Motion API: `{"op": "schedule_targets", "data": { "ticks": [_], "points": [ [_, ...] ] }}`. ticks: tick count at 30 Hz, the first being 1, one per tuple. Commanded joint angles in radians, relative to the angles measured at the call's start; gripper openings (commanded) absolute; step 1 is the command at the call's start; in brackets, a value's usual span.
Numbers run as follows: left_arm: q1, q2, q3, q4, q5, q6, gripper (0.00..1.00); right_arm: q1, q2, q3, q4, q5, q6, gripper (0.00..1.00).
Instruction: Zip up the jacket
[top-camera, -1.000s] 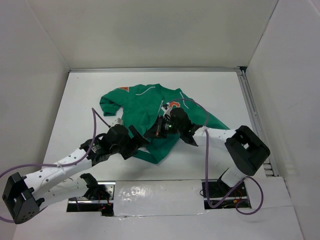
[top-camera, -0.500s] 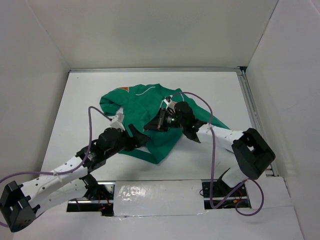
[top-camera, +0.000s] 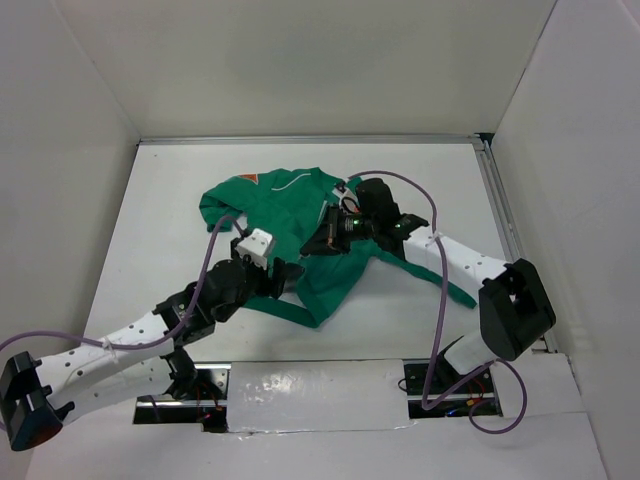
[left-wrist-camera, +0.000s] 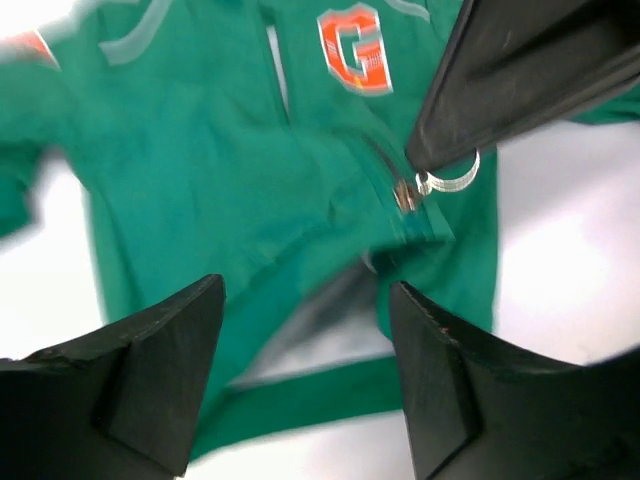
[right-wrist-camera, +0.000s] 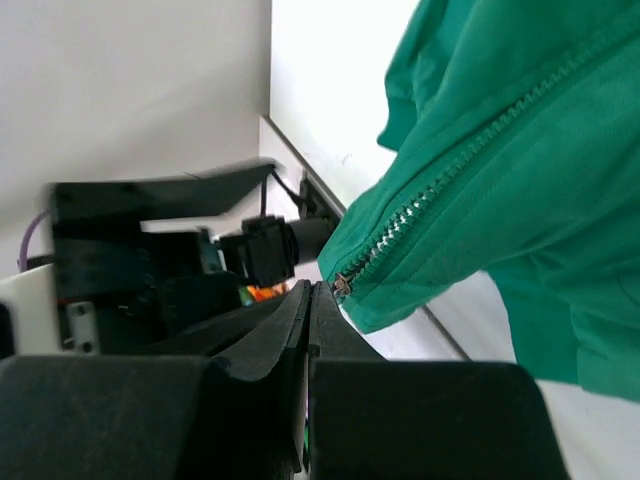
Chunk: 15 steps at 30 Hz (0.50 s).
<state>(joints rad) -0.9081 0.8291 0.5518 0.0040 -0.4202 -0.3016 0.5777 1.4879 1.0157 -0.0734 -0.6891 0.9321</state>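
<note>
The green jacket (top-camera: 285, 205) lies front up in the middle of the table, with the orange G (left-wrist-camera: 352, 45) on its chest. My right gripper (top-camera: 327, 240) is shut on the zipper pull, a small metal ring (left-wrist-camera: 450, 175) at the slider (left-wrist-camera: 405, 195), partway up the front. The right wrist view shows my shut gripper (right-wrist-camera: 313, 290) beside the slider (right-wrist-camera: 342, 283), with closed zipper teeth running away from it. My left gripper (top-camera: 285, 272) is open and empty above the jacket's lower hem (left-wrist-camera: 300, 395); the grey lining (left-wrist-camera: 330, 320) shows below the slider.
The white table (top-camera: 160, 200) is walled on three sides, with a metal rail (top-camera: 505, 230) along its right edge. One sleeve (top-camera: 440, 280) runs right under my right arm. Purple cables loop off both arms.
My right gripper has moved away from the near edge, up the jacket front, with the slider. My left gripper has shifted away from the near edge and turned, and stands open over the hem.
</note>
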Motion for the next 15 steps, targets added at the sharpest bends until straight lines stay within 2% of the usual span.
{"op": "schedule_targets", "data": {
  "ticks": [1,2,3,6,15],
  "points": [
    [-0.005,-0.035,0.020,0.207,0.015,0.333,0.81,-0.013,-0.026,0.055,-0.083,-0.075,-0.036,0.00],
    [-0.005,-0.033,0.004,0.237,0.046,0.417,0.82,-0.016,-0.023,0.060,-0.086,-0.079,-0.041,0.00],
    [-0.006,-0.021,0.007,0.281,0.079,0.449,0.82,-0.015,-0.021,0.067,-0.082,-0.092,-0.036,0.00],
    [-0.005,0.011,0.029,0.278,0.164,0.502,0.80,-0.018,-0.018,0.086,-0.095,-0.118,-0.035,0.00],
    [-0.008,0.125,0.094,0.152,0.158,0.510,0.67,-0.039,-0.012,0.144,-0.147,-0.139,-0.041,0.00]
  ]
}}
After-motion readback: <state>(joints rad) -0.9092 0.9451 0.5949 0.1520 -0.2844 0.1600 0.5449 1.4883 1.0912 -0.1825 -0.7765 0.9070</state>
